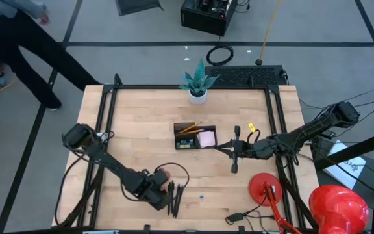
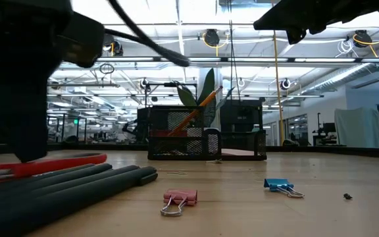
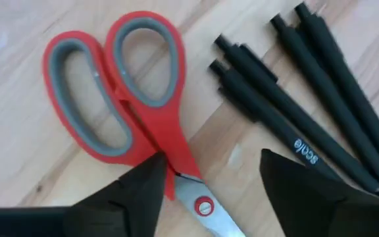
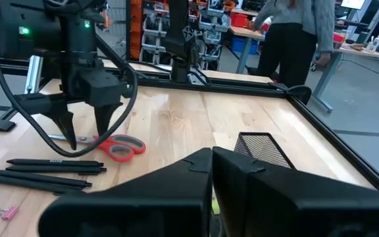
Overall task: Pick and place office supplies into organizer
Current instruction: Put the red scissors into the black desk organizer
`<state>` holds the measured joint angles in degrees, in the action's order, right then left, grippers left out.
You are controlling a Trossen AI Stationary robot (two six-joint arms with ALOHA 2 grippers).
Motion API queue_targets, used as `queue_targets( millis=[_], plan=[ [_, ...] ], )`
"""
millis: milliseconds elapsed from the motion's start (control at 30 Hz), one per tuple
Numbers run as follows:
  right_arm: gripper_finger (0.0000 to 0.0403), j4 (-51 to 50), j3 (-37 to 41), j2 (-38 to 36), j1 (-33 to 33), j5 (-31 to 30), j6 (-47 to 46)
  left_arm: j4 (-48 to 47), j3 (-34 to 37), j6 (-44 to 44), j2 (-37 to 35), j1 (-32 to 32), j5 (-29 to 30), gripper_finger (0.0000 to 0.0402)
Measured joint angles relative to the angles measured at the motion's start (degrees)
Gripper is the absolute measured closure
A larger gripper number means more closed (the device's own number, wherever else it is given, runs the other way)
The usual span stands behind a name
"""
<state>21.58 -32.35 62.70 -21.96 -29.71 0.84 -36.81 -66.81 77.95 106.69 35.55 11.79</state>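
Observation:
The red-handled scissors [image 3: 120,99] lie flat on the table near its front edge, next to a row of black pens [image 3: 295,99]. My left gripper [image 3: 209,191] points down over the scissors, open, one finger on each side of the blades' pivot [image 3: 204,206]; I cannot tell whether it touches them. The black mesh organizer [image 1: 195,136] stands at mid-table with an orange pencil [image 1: 188,128] leaning in it and a pink sticky-note pad [image 1: 206,138] inside. My right gripper [image 4: 212,168] hangs shut and empty to the organizer's right.
A pink clip [image 2: 178,199] and a blue clip [image 2: 281,186] lie on the wood near the front. A tiny yellow tag is on my right arm's cable. A white plant pot [image 1: 198,96] stands at the far edge, a red round-based object [image 1: 265,185] at the right front. A person [image 4: 291,29] stands beyond the table.

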Motion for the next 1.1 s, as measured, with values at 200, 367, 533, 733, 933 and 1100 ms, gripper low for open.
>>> queue_targets(
  millis=[200, 367, 533, 733, 933, 1100],
  plan=[
    [0.0399, 0.0, 0.0, 0.0, 0.0, 0.0, 0.3, 2.7, -0.4, -5.5, -0.6, -1.7, -4.8, 0.0105],
    [0.0399, 0.0, 0.0, 0.0, 0.0, 0.0, 0.3, 1.5, -1.3, -6.6, -0.6, -2.2, -10.3, 0.0095],
    [0.0399, 0.0, 0.0, 0.0, 0.0, 0.0, 0.3, -6.0, -1.3, -4.2, -0.6, -2.0, -10.4, 0.011],
    [0.0399, 0.0, 0.0, 0.0, 0.0, 0.0, 0.3, -6.4, -1.3, -4.3, -0.6, -1.9, -8.5, 0.0132],
    [0.0399, 0.0, 0.0, 0.0, 0.0, 0.0, 0.3, -4.9, -1.3, -3.2, -0.6, -1.9, -7.2, 0.0133],
    [0.0399, 0.0, 0.0, 0.0, 0.0, 0.0, 0.3, -4.0, -1.3, 1.4, -0.6, -1.5, -3.4, 0.0133]
  ],
)
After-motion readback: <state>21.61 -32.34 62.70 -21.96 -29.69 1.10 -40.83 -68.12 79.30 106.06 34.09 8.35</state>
